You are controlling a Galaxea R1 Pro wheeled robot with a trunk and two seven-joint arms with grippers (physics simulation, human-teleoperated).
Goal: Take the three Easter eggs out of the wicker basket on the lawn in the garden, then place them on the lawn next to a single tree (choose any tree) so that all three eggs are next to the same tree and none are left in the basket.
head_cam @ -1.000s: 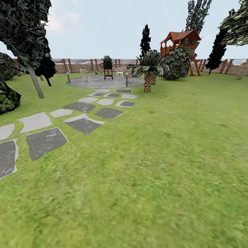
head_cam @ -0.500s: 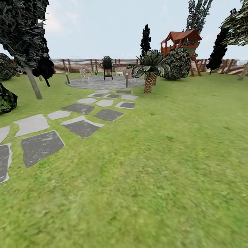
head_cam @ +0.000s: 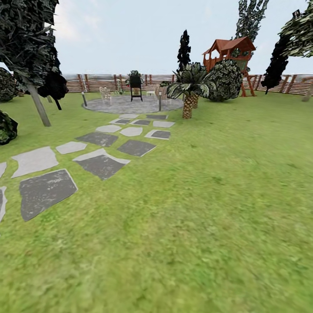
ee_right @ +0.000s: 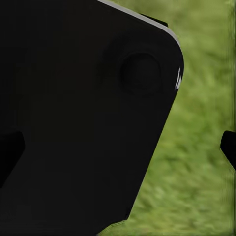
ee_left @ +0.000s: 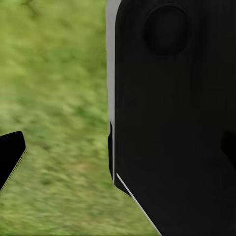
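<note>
The lawn [head_cam: 208,208] spreads wide and green across the garden ahead of me. A tree [head_cam: 38,108] with a leaning grey-beige trunk and a dark canopy stands at the left. The leafy edge of another tree [head_cam: 300,30] shows at the far right. The Easter eggs and the wicker basket are out of view. My left gripper [ee_left: 118,152] hangs over grass beside a black part of the robot, its fingertips [ee_left: 10,157] far apart and empty. My right gripper [ee_right: 118,147] is likewise spread over grass, with nothing between its fingertips [ee_right: 228,147].
Grey stepping stones [head_cam: 100,165] lead from the near left to a round paved patio [head_cam: 130,104] with chairs. A small palm [head_cam: 189,87], a round bush [head_cam: 226,80], a red playhouse [head_cam: 228,50] and a slatted fence [head_cam: 100,82] stand at the back. A bush [head_cam: 6,128] sits at the left edge.
The whole view has shifted: the stepping stones and the left tree have slid left and lower in the picture, so the camera has moved. Nothing in the garden itself has moved.
</note>
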